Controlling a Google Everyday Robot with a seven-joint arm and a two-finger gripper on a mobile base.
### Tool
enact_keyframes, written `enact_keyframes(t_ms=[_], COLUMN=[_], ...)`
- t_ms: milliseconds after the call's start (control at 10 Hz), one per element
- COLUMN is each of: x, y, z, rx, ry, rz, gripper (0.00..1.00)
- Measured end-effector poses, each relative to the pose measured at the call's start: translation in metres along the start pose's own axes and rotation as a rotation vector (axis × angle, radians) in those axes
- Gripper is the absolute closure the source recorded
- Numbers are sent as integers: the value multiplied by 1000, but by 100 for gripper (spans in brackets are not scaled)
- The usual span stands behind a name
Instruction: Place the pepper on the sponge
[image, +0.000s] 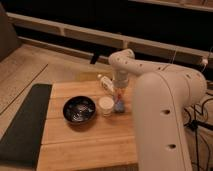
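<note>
My gripper (119, 93) hangs at the end of the white arm, pointing down over the right part of the wooden table. It is shut on the pepper (119, 96), which shows only as a small orange-red bit at the gripper's tip. Directly below lies the blue-grey sponge (120, 106), right of the white round jar (105, 105). The pepper sits just above the sponge; I cannot tell whether they touch.
A black bowl (79, 110) stands left of the jar. A white bottle (105, 82) lies behind the jar near the table's far edge. A long dark mat (22, 125) runs along the wooden table's (85, 145) left side. My bulky white arm (165, 120) fills the right.
</note>
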Motion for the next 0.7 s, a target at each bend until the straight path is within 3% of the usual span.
enact_keyframes(t_ms=[700], x=[4], y=[11], z=[29], rx=[-31], ry=[69], rz=[-29], gripper=[100])
